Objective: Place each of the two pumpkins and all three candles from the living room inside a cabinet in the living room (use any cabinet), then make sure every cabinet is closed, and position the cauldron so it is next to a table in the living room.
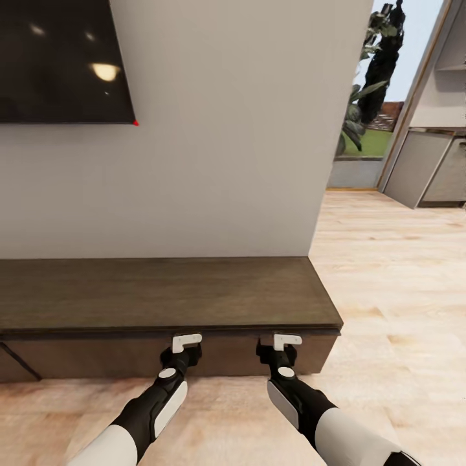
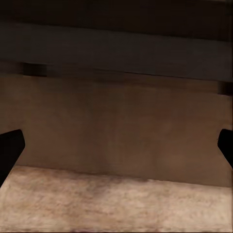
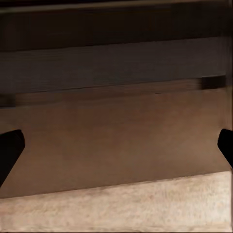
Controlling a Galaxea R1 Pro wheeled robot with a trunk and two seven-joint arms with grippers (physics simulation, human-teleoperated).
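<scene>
The cabinet (image 1: pixel 162 294) is a long low dark brown unit against the wall, its right end close in front of me. Both arms reach low toward its front, just under the top's overhang. My left gripper (image 1: pixel 185 345) and right gripper (image 1: pixel 281 345) sit side by side at the flat drawer front (image 1: pixel 226 356). In the left wrist view the left gripper (image 2: pixel 116 150) is open, with the brown front (image 2: pixel 121 126) close ahead and nothing between its fingers. The right gripper (image 3: pixel 116 150) is open too, facing the same front (image 3: pixel 121 131). The pumpkins, candles, cauldron and table are out of view.
A black TV (image 1: pixel 61 61) hangs on the pale wall above the unit. Light wood floor (image 1: pixel 395 285) stretches to the right past the cabinet's end. Far right stand a plant (image 1: pixel 375 71) by a glass door and grey kitchen cabinets (image 1: pixel 433 168).
</scene>
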